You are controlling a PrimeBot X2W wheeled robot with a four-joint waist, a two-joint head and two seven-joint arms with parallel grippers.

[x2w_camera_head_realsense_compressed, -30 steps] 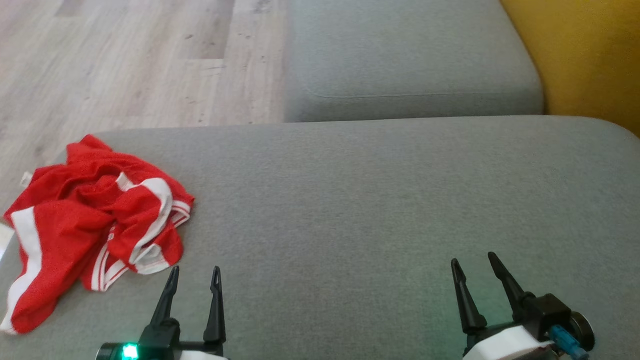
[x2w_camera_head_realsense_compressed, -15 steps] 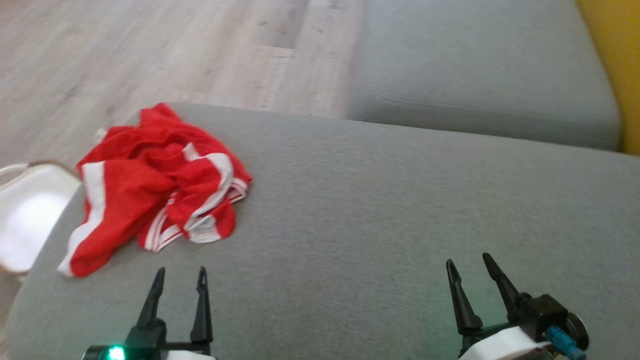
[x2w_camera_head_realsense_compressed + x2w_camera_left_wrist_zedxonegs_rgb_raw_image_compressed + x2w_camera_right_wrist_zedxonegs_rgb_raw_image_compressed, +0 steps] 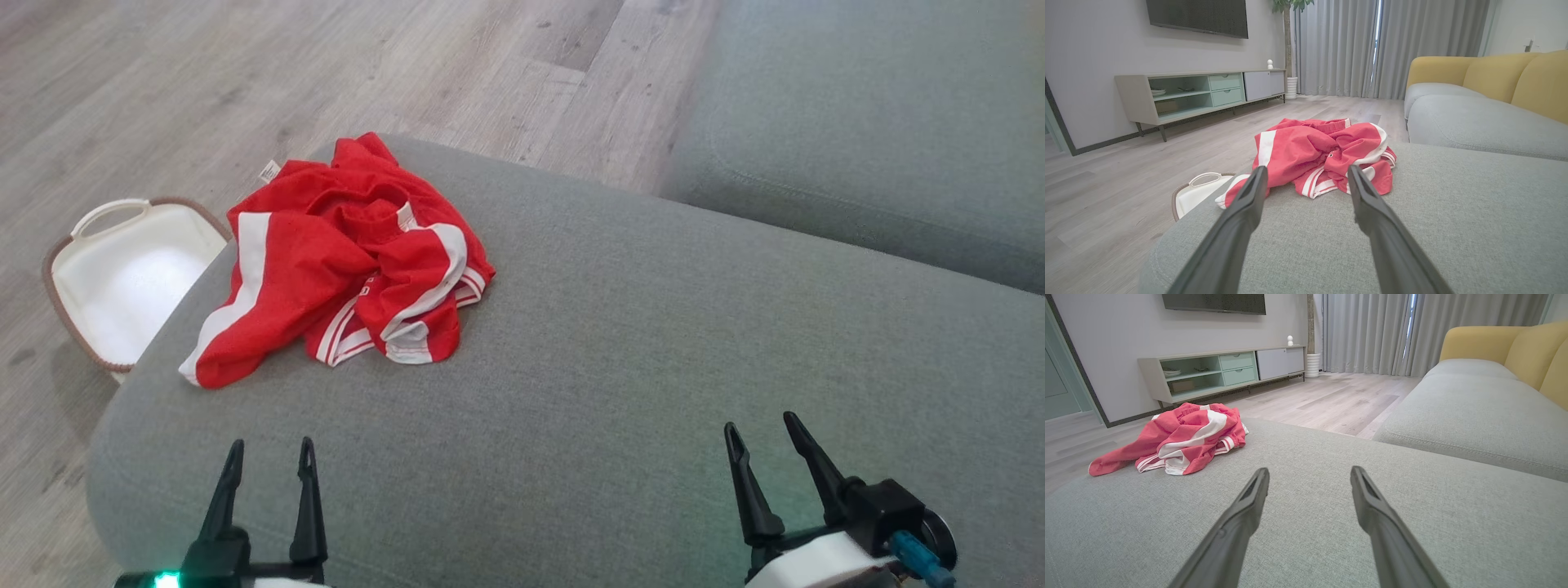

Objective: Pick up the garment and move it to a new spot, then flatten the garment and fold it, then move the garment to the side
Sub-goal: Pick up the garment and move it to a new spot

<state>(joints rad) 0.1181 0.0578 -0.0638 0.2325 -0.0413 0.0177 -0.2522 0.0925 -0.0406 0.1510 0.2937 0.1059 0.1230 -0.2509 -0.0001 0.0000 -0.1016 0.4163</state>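
A crumpled red garment (image 3: 343, 261) with white stripes lies on the far left corner of the grey cushion (image 3: 637, 351). My left gripper (image 3: 271, 449) is open at the near left, empty, some way short of the cloth. In the left wrist view the garment (image 3: 1323, 155) lies just beyond that gripper (image 3: 1304, 173). My right gripper (image 3: 759, 425) stands open and empty at the near right, far from the cloth. From the right wrist the garment (image 3: 1180, 441) shows off to the left of this gripper (image 3: 1310, 473).
A white basket (image 3: 122, 278) with a brown rim sits on the wooden floor (image 3: 245, 90) beside the cushion's left edge. A second grey cushion (image 3: 882, 131) lies beyond a gap at the far right. A TV cabinet (image 3: 1200, 92) stands by the wall.
The whole head view has swung left, so the camera turned; the garment now sits nearer the middle and the basket has come into sight. Both grippers stay open and empty.
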